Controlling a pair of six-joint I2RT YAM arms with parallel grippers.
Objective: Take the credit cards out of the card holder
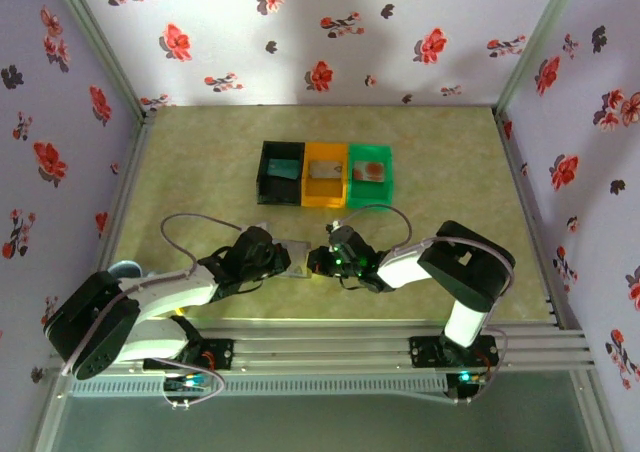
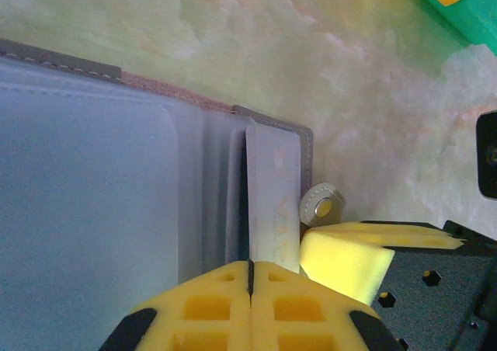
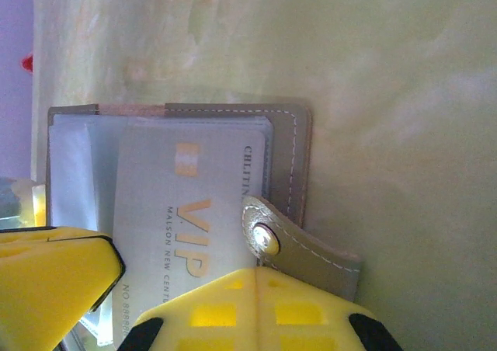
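Left tool [image 2: 250,277] pinching the card [image 2: 272,203], we should pull straight back while our closed right tool [image 3: 248,308] pins the holder [image 3: 283,157].

White-and-black arms [image 1: 170,294] with looping grey cables [image 1: 163,240], green wrist lights [image 1: 340,263], yellow square-pocketed, black-cornered left claw [image 2: 250,272].

- You have three bins in a touching row mid-table: black bin [image 1: 264,187], orange bin [image 1: 325,201], green bin [image 1: 372,202].
- table [image 1: 450,192]: pale green, marbled.
- Floral walls [image 1: 330,32] surround it.
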